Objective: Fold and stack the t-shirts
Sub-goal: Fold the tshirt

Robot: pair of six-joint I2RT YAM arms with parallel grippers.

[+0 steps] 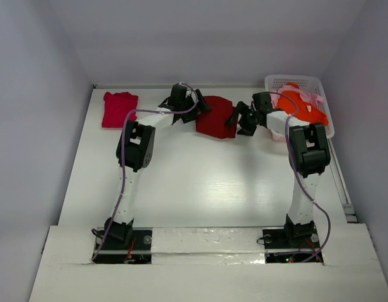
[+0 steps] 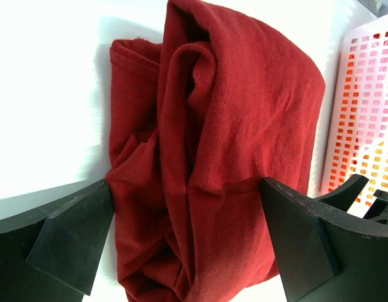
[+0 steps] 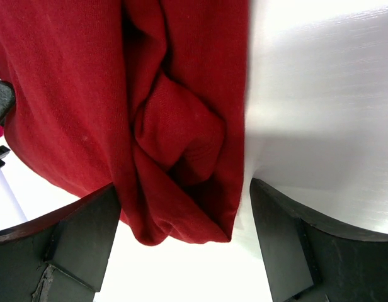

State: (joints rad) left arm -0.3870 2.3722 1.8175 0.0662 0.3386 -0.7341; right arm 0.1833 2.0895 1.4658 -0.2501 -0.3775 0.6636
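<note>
- Nearest the lens, the left gripper [image 2: 184, 189] stands wide open, released, one black finger on either side of the dark red shirt [image 2: 244, 107]. The cloth fills the gap between them but is not pinched.
- The right gripper [image 3: 184, 189] is likewise open and holds nothing. It straddles a rolled lower end of the same shirt [image 3: 74, 94], with bare table showing by its right finger.
- From above, the shirt [image 1: 216, 116] lies bunched near the far edge of the table [image 1: 200, 182], directly between the two grippers. The left gripper [image 1: 194, 107] is at its left flank and the right gripper [image 1: 241, 119] at its right, each about equally near.
- Its long axis runs roughly from far edge to near edge, across the line joining the grippers, so each arm would likely take its own side.
- Further out, a crimson-pink shirt [image 1: 118, 108] lies folded at the far-left corner.
- At the far-right corner, the basket [image 1: 295, 78] holds an orange shirt [image 1: 301, 104] and a pale pink shirt [image 1: 318, 99], not yet folded.
</note>
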